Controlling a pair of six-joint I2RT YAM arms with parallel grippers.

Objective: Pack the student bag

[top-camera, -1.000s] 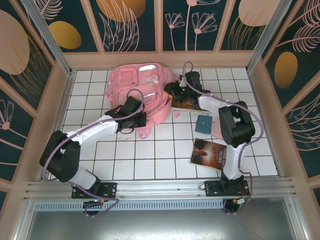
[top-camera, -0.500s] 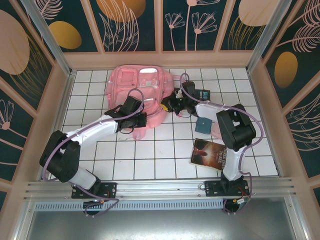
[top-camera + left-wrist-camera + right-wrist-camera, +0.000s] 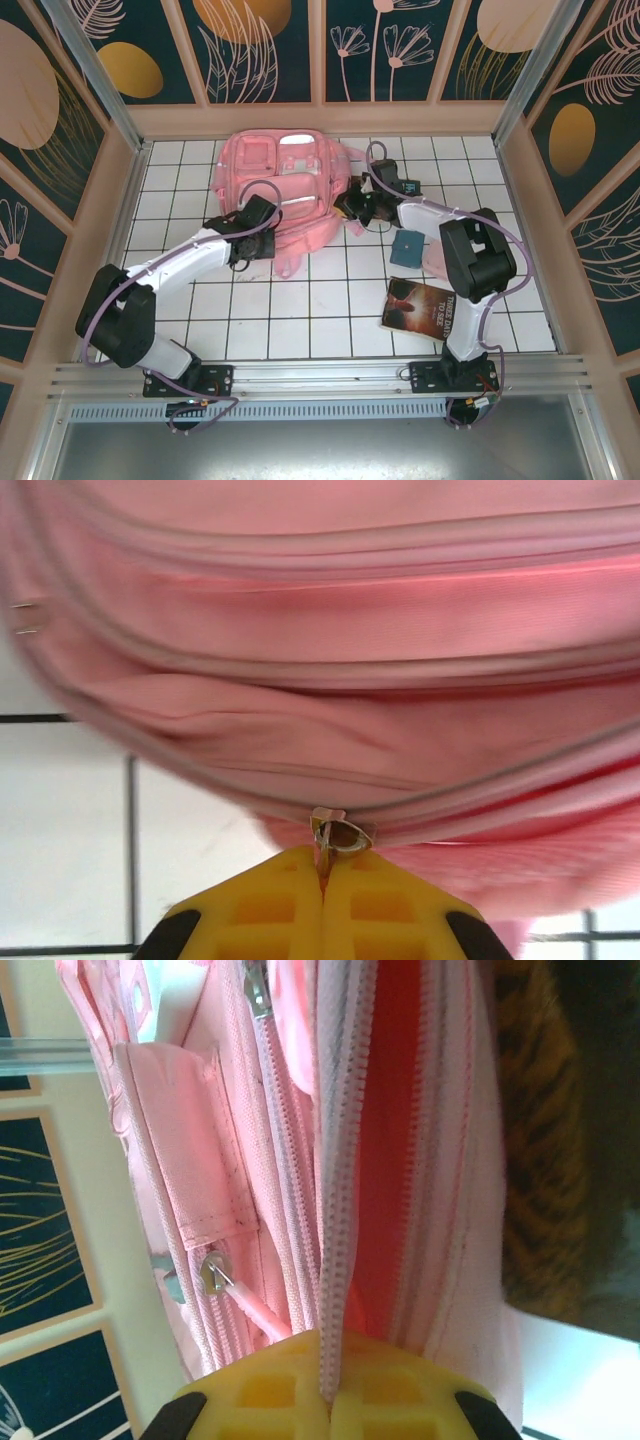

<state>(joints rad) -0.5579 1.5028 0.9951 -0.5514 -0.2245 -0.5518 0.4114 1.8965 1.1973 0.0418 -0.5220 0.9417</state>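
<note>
Student bag (image 3: 285, 185): flat, far-centre of surface (image 3: 330, 300), btwn arms.
Left fingers (image 3: 300, 890): clenched on zip pull (image 3: 340, 833).
Right fingers (image 3: 350, 1385): pinching zip tape (image 3: 335, 1160).
Risk: tug too hard and pull slips free, or bag drags w/ you.

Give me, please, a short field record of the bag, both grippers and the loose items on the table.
bag: pink, lying on the tiled table
left gripper: shut on the bag's zip pull
right gripper: shut on the bag's zip edge
book: on the table, apart from the bag
teal item: flat on the table, just beyond the book
</note>
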